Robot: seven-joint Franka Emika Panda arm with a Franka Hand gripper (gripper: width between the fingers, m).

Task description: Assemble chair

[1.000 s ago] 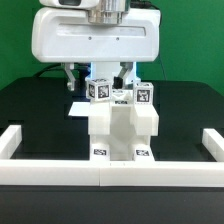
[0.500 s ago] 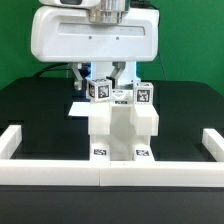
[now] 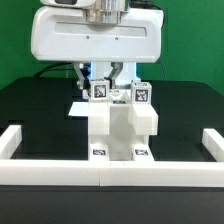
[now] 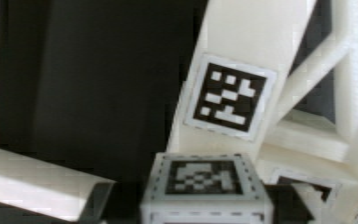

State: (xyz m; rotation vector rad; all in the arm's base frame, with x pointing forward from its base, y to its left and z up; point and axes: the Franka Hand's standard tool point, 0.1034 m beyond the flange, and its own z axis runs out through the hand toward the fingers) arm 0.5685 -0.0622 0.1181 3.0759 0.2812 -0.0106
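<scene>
A black table [image 3: 30, 105] carries the white chair [image 3: 122, 125], which stands against the near white border rail [image 3: 110, 170], green wall behind. The fingers [image 3: 101, 80] are closed on a small tagged block [image 3: 100, 90] at the chair's top.

White on black

The blocky white plastic chair [image 3: 122, 125] wore black-and-white square tags [image 3: 142, 96]; the tabletop [image 3: 40, 110] was black.

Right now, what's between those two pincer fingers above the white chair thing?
A small tagged chair part, pinched by the end effector atop the chair, seen in the exterior view.
</scene>
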